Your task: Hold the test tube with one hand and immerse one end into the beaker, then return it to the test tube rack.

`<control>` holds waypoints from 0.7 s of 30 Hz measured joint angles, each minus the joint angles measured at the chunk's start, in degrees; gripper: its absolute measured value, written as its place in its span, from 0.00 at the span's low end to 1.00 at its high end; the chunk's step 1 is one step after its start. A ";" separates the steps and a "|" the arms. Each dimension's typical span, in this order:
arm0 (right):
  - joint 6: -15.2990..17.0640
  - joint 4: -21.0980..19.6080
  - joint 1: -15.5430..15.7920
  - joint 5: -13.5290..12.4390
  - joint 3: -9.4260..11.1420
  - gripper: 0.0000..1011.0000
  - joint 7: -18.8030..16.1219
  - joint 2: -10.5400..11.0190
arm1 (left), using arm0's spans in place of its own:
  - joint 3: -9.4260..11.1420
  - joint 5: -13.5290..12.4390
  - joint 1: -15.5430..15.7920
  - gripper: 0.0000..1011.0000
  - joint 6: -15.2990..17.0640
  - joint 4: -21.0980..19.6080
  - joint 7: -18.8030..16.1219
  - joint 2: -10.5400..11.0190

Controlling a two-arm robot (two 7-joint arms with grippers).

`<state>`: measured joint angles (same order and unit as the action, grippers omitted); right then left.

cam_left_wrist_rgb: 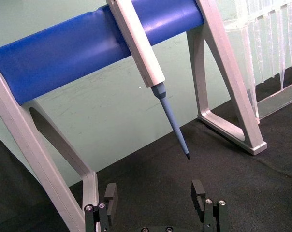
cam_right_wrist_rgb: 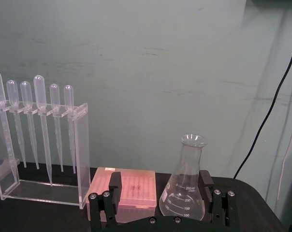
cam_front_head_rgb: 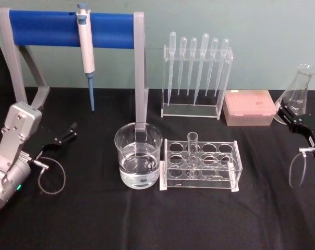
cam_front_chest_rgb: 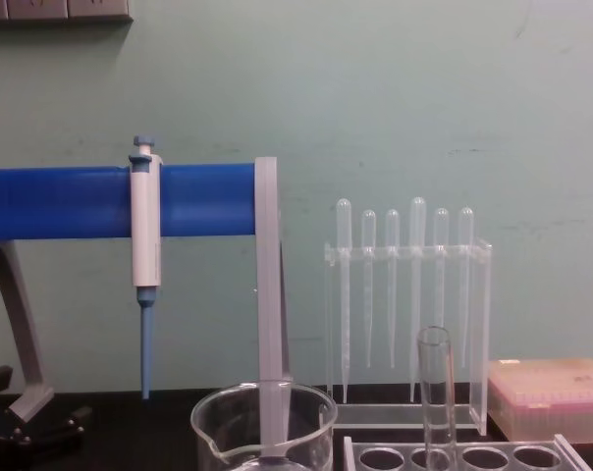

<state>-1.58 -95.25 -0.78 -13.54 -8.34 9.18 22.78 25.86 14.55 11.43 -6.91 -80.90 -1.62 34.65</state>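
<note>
Two pincers, left pincer and right pincer, sit spread and empty; the test tube stands racked beside the beaker.

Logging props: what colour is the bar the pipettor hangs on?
Blue; the round horizontal bar shows best in the chest view.

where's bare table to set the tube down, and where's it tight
Bare black cloth lies in front of the water-filled clear glass beaker and clear acrylic tube rack, and between beaker and open left claw. Crowded behind: clear pipette stand, pink tip box.
</note>
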 joint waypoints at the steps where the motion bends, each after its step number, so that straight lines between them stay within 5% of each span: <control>1: 0.00 0.00 0.00 0.00 0.00 0.99 0.00 0.00 | 0.00 0.00 0.00 0.99 0.00 0.00 0.00 0.00; 21: 0.00 0.00 0.00 0.00 0.00 0.99 0.00 0.00 | 0.00 0.00 0.00 0.99 0.00 0.00 0.00 0.00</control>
<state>-1.58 -95.25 -0.79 -13.54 -8.34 9.18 22.77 25.86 14.55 11.43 -6.91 -80.90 -1.62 34.64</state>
